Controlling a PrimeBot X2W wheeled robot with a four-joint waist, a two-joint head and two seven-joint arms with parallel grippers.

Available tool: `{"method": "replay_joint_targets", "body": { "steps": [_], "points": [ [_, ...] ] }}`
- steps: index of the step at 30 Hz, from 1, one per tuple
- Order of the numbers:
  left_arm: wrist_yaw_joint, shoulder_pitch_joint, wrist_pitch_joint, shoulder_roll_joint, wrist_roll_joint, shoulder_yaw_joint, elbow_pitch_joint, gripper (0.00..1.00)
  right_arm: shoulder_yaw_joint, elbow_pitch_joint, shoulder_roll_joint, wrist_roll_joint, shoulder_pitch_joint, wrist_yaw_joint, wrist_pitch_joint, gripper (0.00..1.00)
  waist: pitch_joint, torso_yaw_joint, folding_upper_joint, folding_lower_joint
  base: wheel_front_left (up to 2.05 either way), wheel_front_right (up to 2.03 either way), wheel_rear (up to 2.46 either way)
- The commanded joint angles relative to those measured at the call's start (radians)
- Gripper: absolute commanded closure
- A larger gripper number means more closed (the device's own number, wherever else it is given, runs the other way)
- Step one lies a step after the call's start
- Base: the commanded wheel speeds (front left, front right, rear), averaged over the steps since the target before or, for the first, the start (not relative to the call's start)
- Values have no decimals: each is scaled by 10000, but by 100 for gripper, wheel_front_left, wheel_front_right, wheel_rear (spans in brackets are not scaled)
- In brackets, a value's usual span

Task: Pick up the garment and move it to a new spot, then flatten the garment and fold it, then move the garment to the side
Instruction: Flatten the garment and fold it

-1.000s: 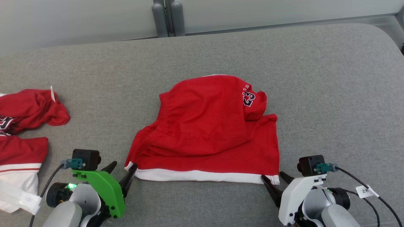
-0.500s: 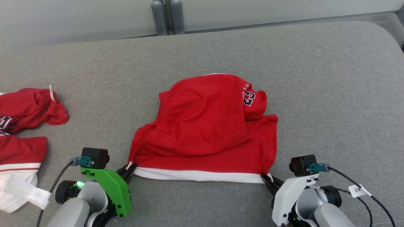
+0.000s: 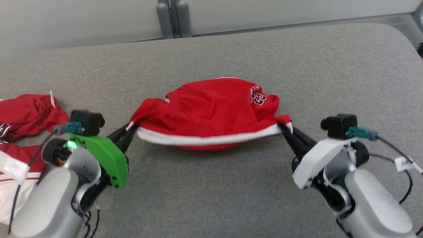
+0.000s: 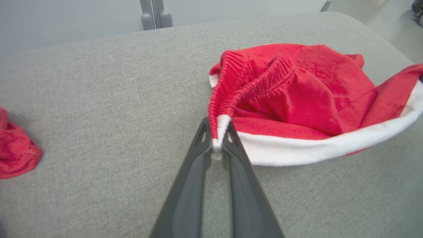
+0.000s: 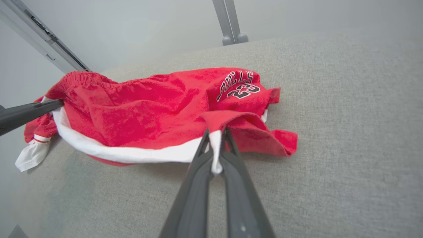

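Note:
The garment (image 3: 211, 109) is a pair of red shorts with a white hem band and a "23" print, lying mid-table on the grey cloth. Its near hem hangs lifted between my two grippers and sags in the middle, while the far part rests on the table. My left gripper (image 3: 131, 127) is shut on the left hem corner (image 4: 216, 140). My right gripper (image 3: 282, 126) is shut on the right hem corner (image 5: 215, 145). In the right wrist view the left gripper's fingers (image 5: 29, 110) reach in from the left edge to the garment (image 5: 148, 105).
Other red and white clothes (image 3: 23, 115) lie heaped at the table's left edge, close behind my left arm; one red piece (image 4: 15, 152) appears in the left wrist view. Grey posts (image 3: 172, 18) stand beyond the far edge. The table (image 3: 330, 72) rounds off at the far right.
Both grippers closed on the near hem corners, then rose and moved toward the far side, lifting the white hem off the table and bunching the shorts.

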Motion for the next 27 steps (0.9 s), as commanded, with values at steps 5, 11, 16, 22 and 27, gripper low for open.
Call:
{"method": "replay_joint_targets", "body": {
  "steps": [5, 11, 16, 22, 27],
  "points": [
    [-21, -2184, 838, -3, -41, 205, 254, 100, -111, -44, -458, 476, -2331, 0, 31, 100, 1056, 50, 0, 0, 0, 0, 0],
    [-23, -5433, 1905, -245, -150, -236, 1167, 100, 168, 868, -1044, 931, -5838, 0, 50, 100, 2582, 251, 0, 0, 0, 0, 0],
    [-13, -7910, 2351, -480, -410, -359, 2223, 100, 398, 1952, -1401, 1070, -8455, 0, -277, 100, 3473, 370, 0, 0, 0, 0, 0],
    [-12, -10284, 2011, -789, -562, -242, 3515, 100, 737, 3176, -1540, 1297, -10989, -1, -1094, 100, 3992, 357, 0, 0, 0, 0, 0],
    [-6, -11521, 1401, -958, -651, -222, 4380, 100, 1037, 3974, -1580, 1403, -12526, -1, -2038, 100, 3976, 316, 0, 0, 0, 0, 0]
  ]
}}
